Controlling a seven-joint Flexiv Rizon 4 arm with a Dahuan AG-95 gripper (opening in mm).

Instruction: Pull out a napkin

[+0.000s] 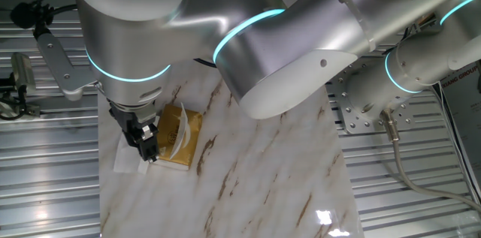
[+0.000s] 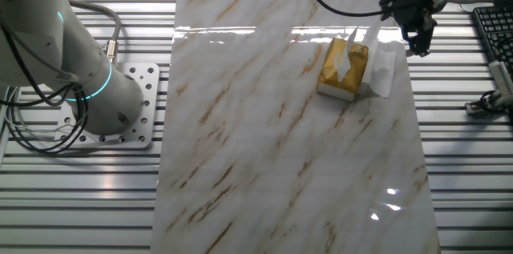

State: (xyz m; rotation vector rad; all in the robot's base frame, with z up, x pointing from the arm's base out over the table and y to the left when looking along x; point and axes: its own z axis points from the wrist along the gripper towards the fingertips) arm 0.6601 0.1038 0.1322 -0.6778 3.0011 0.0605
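The flat golden-yellow tissue pack (image 1: 183,134) (image 2: 343,71) lies on the marble table top. A white tissue (image 1: 179,134) (image 2: 347,52) sticks up out of its slot. One white napkin (image 1: 124,158) (image 2: 384,72) lies loose on the table, touching the pack's side. My gripper (image 1: 146,145) (image 2: 417,39) hangs well above that loose napkin, beside the pack. Its black fingers stand wide open and hold nothing.
The marble slab (image 1: 248,185) (image 2: 264,150) lies on ribbed metal decking. The arm's base plate (image 2: 120,118) stands to one side of the slab. A black keyboard (image 2: 493,34) lies past the slab edge near the gripper. Cables hang over the far edge.
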